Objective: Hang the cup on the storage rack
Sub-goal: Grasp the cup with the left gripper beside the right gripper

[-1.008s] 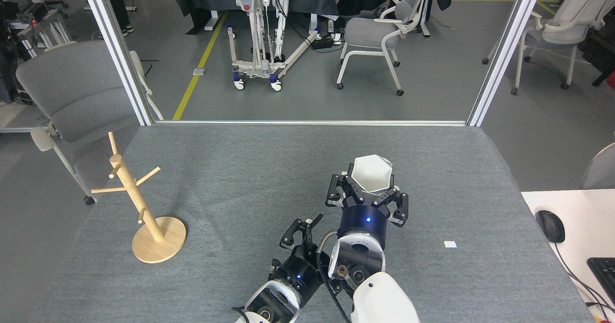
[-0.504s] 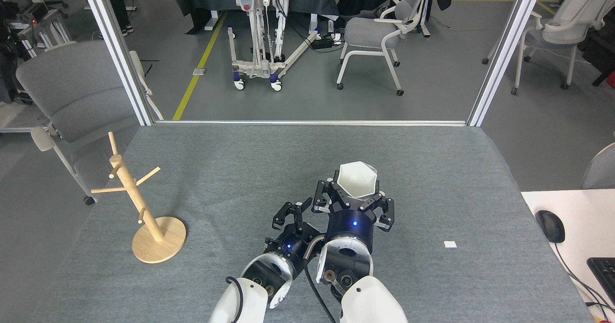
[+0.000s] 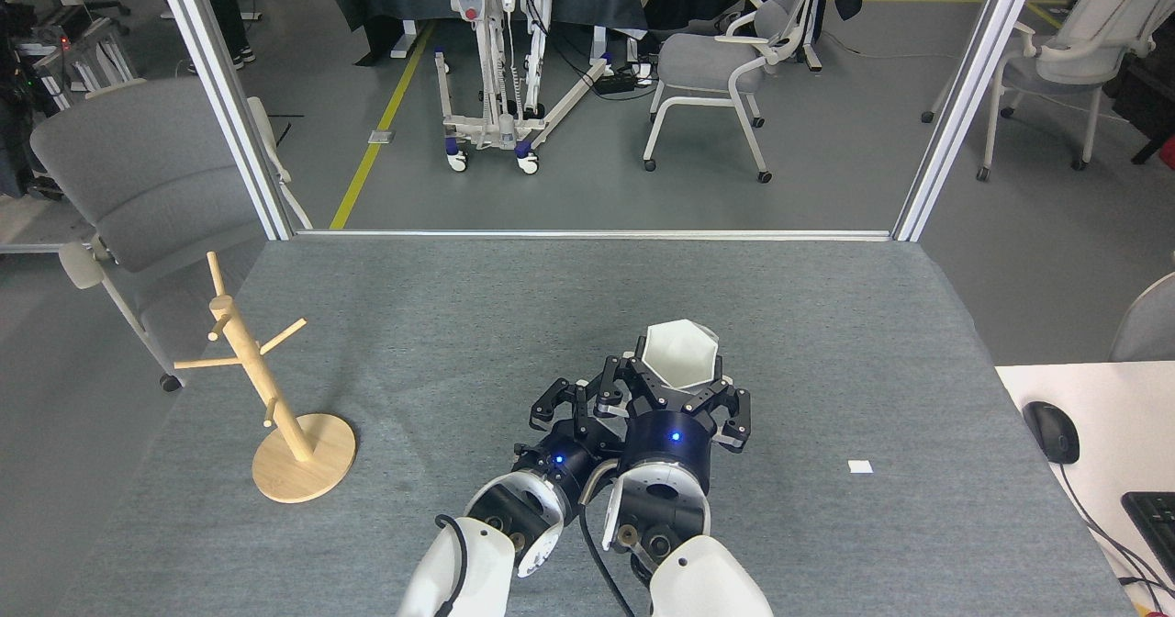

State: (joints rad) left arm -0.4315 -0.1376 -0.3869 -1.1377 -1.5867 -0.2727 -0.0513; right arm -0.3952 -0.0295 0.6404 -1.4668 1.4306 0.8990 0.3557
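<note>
cup (image 3: 679, 354): white, faceted, hex rim facing up/away from the camera, empty inside. Held up over mid-table, well right of the storage rack, no contact w/ it. Not hung on any peg.

right gripper (image 3: 675, 389): black fingers (image 3: 648, 380) wrapped round the cup's lower part, clamped on it; cup's mouth pokes out past the fingertips. Blue LED lit on the wrist body. White forearm comes in from the bottom edge, right of centre.

left gripper (image 3: 562, 400): just left of the right gripper, nearly touching its side, on the rack-ward side of the cup. Black fingers spread apart, nothing between them. Can't tell if a fingertip touches the cup. Blue LED lit here too.

storage rack (image 3: 266, 387): light wood mug tree, slim pole leaning a bit in this view, several angled pegs, all bare. Round flat base on the table near its left edge, far left of the cup.

table (image 3: 459, 323): grey felt-like top; carries rack, both arms.

white tag (image 3: 860, 466): small scrap on the felt, well right of the cup, nearer the camera than it.

mouse (image 3: 1052, 431): dark, on a white desk beyond the table's right edge, far right of the cup.

grey chair (image 3: 138, 185): behind the rack, off the table's left corner.
</note>
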